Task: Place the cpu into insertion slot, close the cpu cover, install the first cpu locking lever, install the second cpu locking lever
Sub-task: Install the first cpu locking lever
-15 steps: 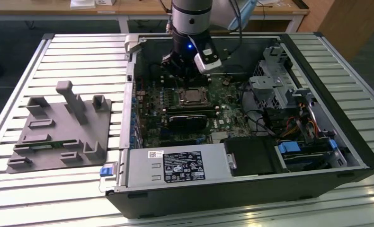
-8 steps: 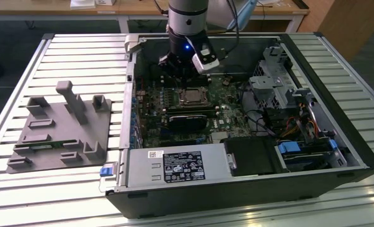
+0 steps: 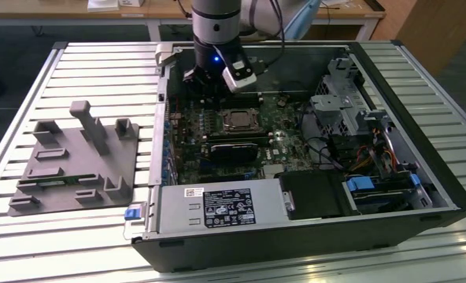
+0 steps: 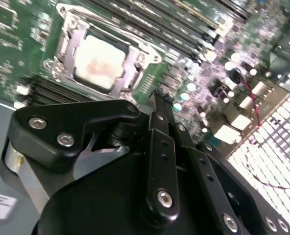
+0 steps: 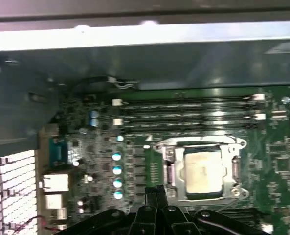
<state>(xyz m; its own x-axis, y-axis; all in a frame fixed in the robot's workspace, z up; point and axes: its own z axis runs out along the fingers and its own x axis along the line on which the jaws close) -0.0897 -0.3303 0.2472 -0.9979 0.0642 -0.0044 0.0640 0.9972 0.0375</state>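
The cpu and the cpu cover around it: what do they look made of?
The cpu top looks like dull metal: pale silvery-beige with a soft matte sheen. The cpu cover framing it looks like thin, bright sheet metal, with sharp glints along its edges. Whether it is plated cannot be told.

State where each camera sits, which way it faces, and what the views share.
Exterior view: off the arm, raised, looking down into the open computer case; the arm and tool hang over the motherboard.
Second wrist view: at the wrist, looking along the tool at the motherboard; the tool's black linkage shows close up.
First wrist view: at the wrist, facing the motherboard and the case wall beyond; the tool's tip shows.
Shared: all three show the cpu; both wrist views show the memory slots.
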